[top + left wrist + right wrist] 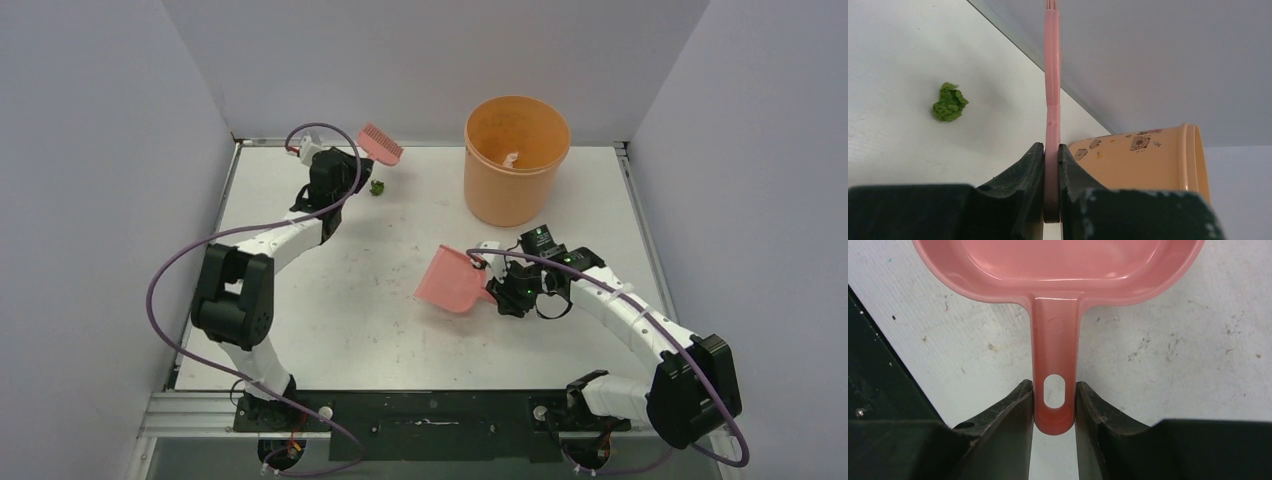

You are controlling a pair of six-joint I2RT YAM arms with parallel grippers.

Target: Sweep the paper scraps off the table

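One green paper scrap in sight, crumpled and lying loose on the table, left of centre, close to the back edge.

Over to the left arm now: left gripper clenched tight on the handle of the pink brush, jaws pinching the thin flat handle from both sides. Brush head up off the surface, raised toward the back wall, teeth angled back and to the right. Hovering just beside the green scrap, a little behind it, not touching it.

Across to centre-right: right gripper clamped on the short handle of the pink dustpan, jaws pressed against both sides right at the hanging hole near the handle's end. Pan stretched out to the left of the gripper, tilted, open mouth facing left, well apart from the scrap and the brush.

Behind the dustpan, at the back right of the table: orange bucket, standing upright, mouth open to the camera. Inside it a white bit, possibly a paper wad, too small to say for sure.
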